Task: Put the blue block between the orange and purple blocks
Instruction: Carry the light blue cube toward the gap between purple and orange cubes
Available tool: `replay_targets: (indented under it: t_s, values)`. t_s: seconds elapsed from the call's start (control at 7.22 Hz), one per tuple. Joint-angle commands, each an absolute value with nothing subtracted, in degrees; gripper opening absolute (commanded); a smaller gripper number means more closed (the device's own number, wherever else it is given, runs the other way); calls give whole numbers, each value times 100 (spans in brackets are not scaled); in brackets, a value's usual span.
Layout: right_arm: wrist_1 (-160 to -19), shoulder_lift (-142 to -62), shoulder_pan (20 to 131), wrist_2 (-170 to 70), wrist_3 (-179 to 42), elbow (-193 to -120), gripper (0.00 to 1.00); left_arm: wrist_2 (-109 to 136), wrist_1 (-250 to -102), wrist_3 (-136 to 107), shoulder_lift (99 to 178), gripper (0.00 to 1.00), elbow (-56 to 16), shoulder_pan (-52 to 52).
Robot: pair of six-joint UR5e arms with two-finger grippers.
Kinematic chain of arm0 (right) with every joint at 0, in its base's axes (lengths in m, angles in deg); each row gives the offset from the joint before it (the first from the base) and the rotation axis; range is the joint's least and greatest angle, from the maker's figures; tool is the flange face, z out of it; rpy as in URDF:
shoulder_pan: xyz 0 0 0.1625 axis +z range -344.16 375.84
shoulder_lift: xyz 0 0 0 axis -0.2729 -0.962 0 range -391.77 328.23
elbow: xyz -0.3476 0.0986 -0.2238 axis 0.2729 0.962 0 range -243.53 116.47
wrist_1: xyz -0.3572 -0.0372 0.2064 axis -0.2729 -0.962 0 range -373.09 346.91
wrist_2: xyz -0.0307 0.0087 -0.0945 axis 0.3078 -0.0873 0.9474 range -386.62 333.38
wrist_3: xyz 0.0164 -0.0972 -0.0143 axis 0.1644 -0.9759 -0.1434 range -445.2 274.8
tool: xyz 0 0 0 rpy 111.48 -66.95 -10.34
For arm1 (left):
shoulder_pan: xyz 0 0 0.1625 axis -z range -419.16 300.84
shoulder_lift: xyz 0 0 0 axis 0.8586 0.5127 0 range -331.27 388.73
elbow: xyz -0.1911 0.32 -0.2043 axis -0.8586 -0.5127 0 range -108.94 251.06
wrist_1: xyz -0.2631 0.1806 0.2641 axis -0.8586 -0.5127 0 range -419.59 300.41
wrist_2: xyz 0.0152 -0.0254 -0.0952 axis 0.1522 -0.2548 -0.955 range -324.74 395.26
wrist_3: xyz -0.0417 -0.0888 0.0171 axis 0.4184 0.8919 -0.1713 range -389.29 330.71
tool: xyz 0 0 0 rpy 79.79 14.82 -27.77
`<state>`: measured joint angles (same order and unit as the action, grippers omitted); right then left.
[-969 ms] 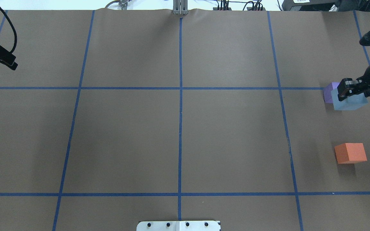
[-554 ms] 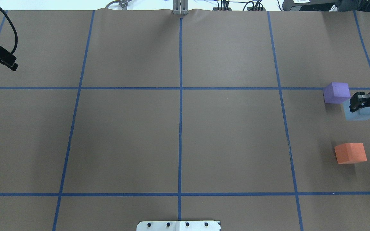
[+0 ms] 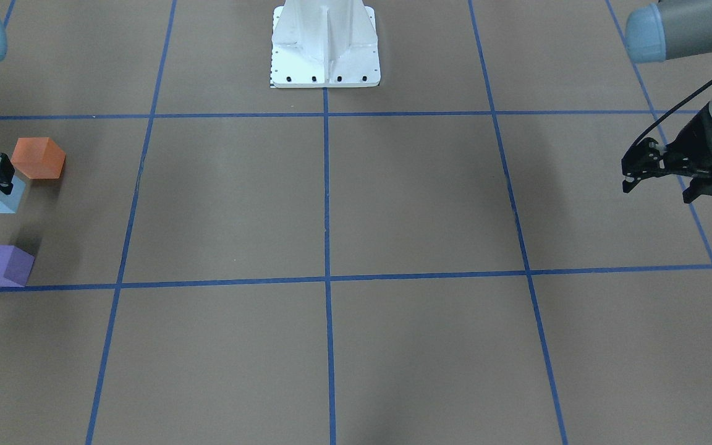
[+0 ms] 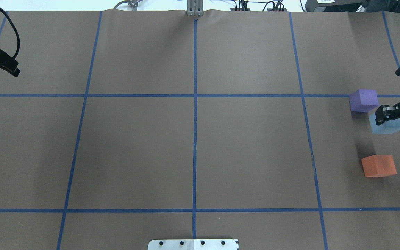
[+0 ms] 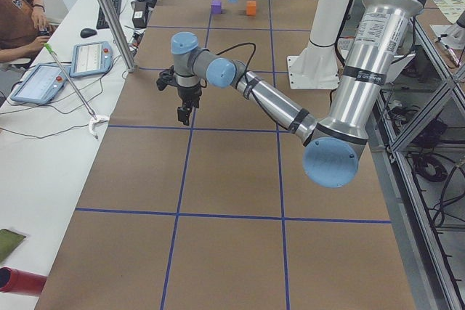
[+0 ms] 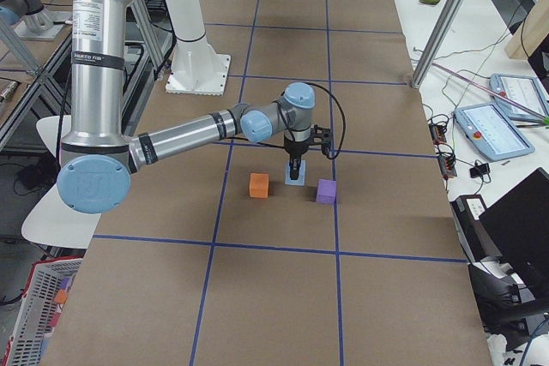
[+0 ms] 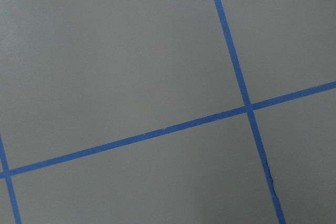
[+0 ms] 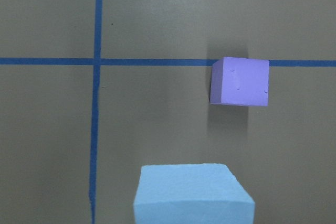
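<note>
My right gripper (image 4: 391,118) is clamped on the light blue foam block (image 4: 386,128), fingers pressing 2 opposite sides. The block sits in the gap between the purple block (image 4: 363,100) and the orange block (image 4: 378,165), nearer the purple one and touching neither. I cannot tell whether it rests on the brown paper table (image 4: 193,149). My left gripper (image 3: 657,184) hangs over the far side of the table, fingers apart, holding nothing.
</note>
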<state>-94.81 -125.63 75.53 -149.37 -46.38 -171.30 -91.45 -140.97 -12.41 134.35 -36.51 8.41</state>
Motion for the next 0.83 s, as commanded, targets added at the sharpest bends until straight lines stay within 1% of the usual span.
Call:
replay_targets:
  t_s: [0.0, 0.14, 0.42, 0.69]
  values:
    - [-9431, -12459, 7368, -15002, -4609, -16935, 0, -9122, -14115, -1241, 13438, 100, -3634, 834]
    - [-9430, -12450, 7289, -15010, -4618, -16882, 0, -9122, -14115, -1241, 13429, 100, -3634, 826]
    - [-9422, -12204, 7227, -15011, -4618, -16480, 0, -9113, -14115, -1241, 13438, 100, -3634, 826]
    - [-9404, -12203, 7182, -15002, -4627, -16363, 0, -9113, -14115, -1241, 13438, 100, -3643, 826]
